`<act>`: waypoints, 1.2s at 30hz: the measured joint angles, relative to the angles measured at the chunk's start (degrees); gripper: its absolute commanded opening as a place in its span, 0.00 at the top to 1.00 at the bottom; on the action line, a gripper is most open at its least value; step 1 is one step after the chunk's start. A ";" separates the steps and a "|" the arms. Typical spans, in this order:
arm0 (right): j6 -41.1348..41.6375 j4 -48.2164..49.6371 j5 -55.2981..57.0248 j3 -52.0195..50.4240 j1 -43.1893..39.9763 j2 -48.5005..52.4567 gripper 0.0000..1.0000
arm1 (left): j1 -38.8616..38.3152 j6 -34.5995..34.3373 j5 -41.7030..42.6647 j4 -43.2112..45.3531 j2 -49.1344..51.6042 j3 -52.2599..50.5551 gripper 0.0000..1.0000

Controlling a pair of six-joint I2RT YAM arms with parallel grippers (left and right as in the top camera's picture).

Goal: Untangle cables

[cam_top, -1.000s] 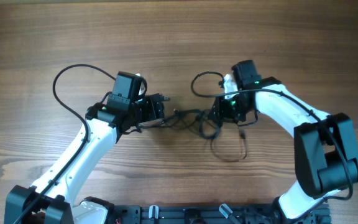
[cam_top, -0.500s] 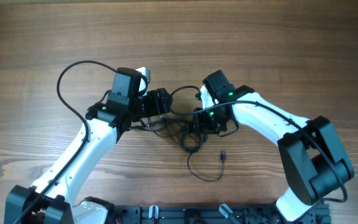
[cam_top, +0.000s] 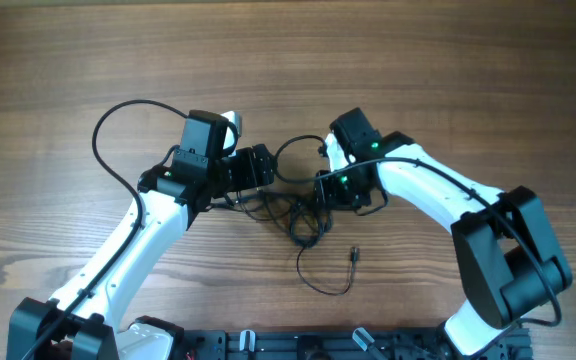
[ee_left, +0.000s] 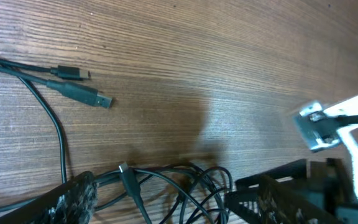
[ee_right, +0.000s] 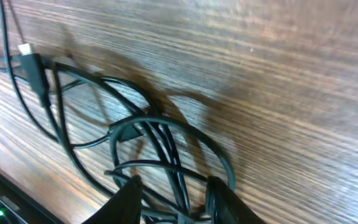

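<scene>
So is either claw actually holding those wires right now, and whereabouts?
Left gripper: open, above the cables, holding nothing. Right gripper: tangled strands run between its fingers, but whether it really pinches them cannot be told.

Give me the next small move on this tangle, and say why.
Probably lower and close the left gripper on the cables: its jaws stand open above the looped strands, while the right gripper, also open, straddles the same knot. Anchoring one side would likely let the other pull a loop free.

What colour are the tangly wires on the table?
The cables are black, with small silvery plug tips. The left wrist view shows them best.
</scene>
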 measured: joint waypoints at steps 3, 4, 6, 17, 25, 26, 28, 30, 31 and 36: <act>-3.80 -2.16 2.05 1.53 -0.11 -1.31 0.55 | 0.00 0.00 0.00 -0.81 0.00 0.00 0.16; -5.31 -2.64 2.97 1.86 -0.11 -1.95 0.56 | 0.00 0.02 -0.02 -1.38 0.00 0.00 0.16; -8.20 -3.37 5.07 2.43 -0.11 -2.71 0.56 | 0.00 0.00 -0.07 -2.54 0.00 0.00 0.17; -19.19 -0.94 11.69 0.28 -0.13 -2.95 0.56 | 0.00 -0.02 -1.68 -4.90 0.33 0.00 0.20; -20.22 4.87 12.35 -6.95 -0.13 -2.97 0.56 | 0.00 -0.02 -2.03 -4.92 0.33 0.00 0.20; -20.26 5.38 12.39 -7.28 -0.13 -3.17 0.55 | 0.00 -0.02 -2.03 -4.92 0.33 0.00 0.20; -20.39 5.77 12.48 -7.50 -0.13 -3.21 0.55 | 0.00 -0.02 -2.05 -4.94 0.33 0.00 0.20; -20.41 5.77 12.48 -7.58 -0.09 -3.30 0.55 | 0.00 -0.02 -2.03 -4.92 0.33 0.00 0.20; -20.41 5.77 12.39 -7.58 -0.02 -3.32 0.54 | 0.00 -0.02 -2.05 -4.92 0.33 0.00 0.20; -20.44 5.16 11.26 -7.63 1.01 -3.32 0.52 | 0.00 -0.02 -2.03 -4.92 0.33 0.00 0.20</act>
